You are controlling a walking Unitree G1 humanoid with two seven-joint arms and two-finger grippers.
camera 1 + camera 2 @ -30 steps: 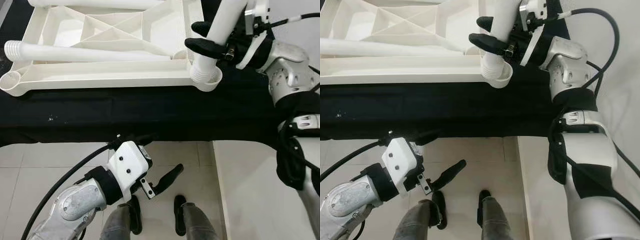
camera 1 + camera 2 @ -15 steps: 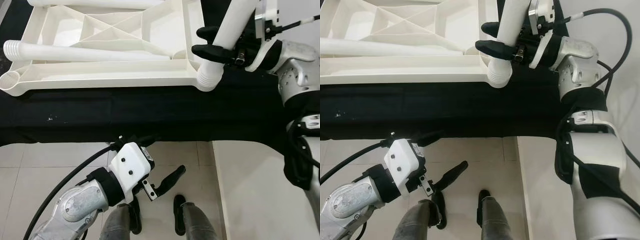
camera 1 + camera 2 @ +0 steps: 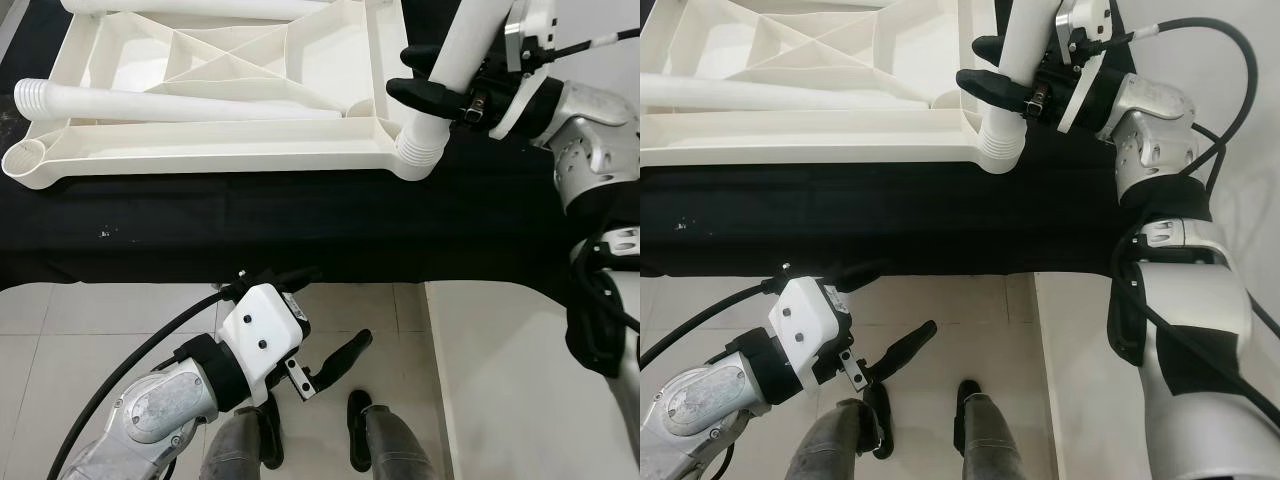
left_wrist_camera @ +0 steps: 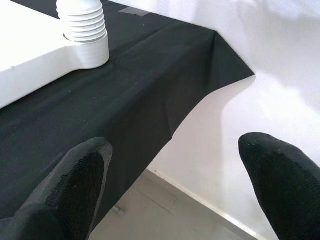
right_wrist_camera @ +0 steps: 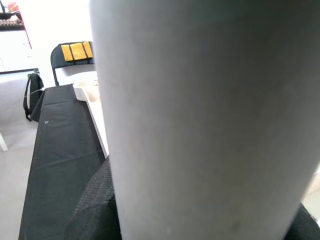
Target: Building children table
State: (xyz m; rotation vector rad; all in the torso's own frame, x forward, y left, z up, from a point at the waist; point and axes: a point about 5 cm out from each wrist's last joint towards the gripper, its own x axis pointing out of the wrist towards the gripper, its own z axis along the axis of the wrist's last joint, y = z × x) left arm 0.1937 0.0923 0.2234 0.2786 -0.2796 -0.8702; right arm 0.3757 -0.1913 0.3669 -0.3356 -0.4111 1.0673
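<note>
Over the tiled floor (image 3: 60, 330), low at the left, the left claw (image 3: 335, 362) hangs below the bench (image 3: 300, 225) edge with its two black fingers (image 4: 75, 190) spread apart, gripping nothing. On the black-draped bench lies the white table top (image 3: 215, 150), flipped with its ribbed underside up. A loose white leg (image 3: 170, 103) rests across those ribs, its ridged end toward the left. Another leg (image 3: 200, 8) lies along the far side. At the near right corner, the right claw (image 3: 440, 88) is closed around a third leg (image 3: 462, 45), which stands tilted with its ridged end seated in the corner socket (image 3: 415, 165).
</note>
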